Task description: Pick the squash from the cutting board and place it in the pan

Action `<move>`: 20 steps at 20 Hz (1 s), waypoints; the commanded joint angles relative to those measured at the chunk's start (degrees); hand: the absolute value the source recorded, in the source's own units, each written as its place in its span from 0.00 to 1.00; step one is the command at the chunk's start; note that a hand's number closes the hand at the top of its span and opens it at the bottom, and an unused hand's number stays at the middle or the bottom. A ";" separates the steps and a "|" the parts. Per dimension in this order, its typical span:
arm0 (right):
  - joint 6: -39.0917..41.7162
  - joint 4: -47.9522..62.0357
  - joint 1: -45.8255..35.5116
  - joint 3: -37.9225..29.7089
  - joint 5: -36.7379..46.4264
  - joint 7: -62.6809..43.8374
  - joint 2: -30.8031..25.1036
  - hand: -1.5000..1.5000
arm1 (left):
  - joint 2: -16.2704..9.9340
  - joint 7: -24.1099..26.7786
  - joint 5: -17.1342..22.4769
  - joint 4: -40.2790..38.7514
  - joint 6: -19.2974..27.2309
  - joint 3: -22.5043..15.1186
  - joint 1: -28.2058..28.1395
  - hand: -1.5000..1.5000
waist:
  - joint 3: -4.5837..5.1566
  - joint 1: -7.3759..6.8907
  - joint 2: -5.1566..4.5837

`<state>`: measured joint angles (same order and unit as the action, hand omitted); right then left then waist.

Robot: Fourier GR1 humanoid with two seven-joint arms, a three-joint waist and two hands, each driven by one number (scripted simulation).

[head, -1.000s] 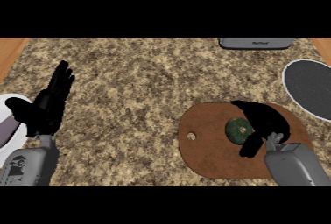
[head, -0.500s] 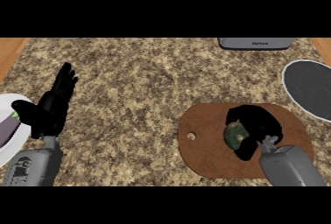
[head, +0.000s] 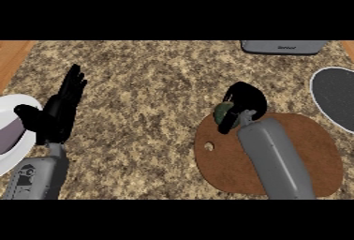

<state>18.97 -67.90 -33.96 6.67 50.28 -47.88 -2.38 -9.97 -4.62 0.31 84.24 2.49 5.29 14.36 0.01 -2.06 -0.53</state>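
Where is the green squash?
In the head view, the squash sits in the right hand, above the cutting board's upper left edge, left of the pan.

Kitchen, speckled granite counter (head: 159,79), round wooden cutting board (head: 311,154), dark pan (head: 335,96)

The right robot hand (head: 243,104) curls round the squash (head: 223,111), hiding most of it. The pan (head: 335,104) is cut off at the right edge, the white plate (head: 12,117) at the left.

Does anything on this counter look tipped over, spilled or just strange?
Nothing stands out. The right hand is curled round the squash at the cutting board's top edge, and the pan sits flat at the right.
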 commanded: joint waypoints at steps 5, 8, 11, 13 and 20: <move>-17.33 3.12 -10.46 3.24 15.73 -6.90 -0.59 1.00 | -1.37 -1.07 0.48 -0.46 -0.80 1.05 0.49 0.50 | 0.03 0.86 0.30; -22.38 3.21 -12.53 -0.63 15.96 -4.80 -3.45 1.00 | -0.11 0.62 -0.37 -0.61 0.39 0.65 -0.85 0.50 | -0.01 1.19 0.26; -22.32 -1.61 -12.34 -0.59 17.94 -8.26 -3.35 1.00 | -0.07 -0.63 -0.59 -0.49 0.96 0.82 -0.33 0.50 | 0.00 1.98 0.57; -22.40 -2.32 -12.44 -1.26 19.99 -8.51 -5.99 1.00 | -0.40 -0.05 -0.01 -1.38 0.54 1.64 -0.53 0.50 | 0.01 2.13 0.56; -34.03 -3.79 -11.97 -13.97 11.15 -1.44 -9.67 1.00 | 1.15 -0.64 -1.18 0.56 1.39 -0.35 -0.09 0.50 | -0.10 1.83 0.35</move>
<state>-8.73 -71.43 -45.39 -1.08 65.80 -52.03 -10.34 -9.75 -4.31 -0.43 83.97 3.27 5.89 13.49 -0.03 -0.15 -0.06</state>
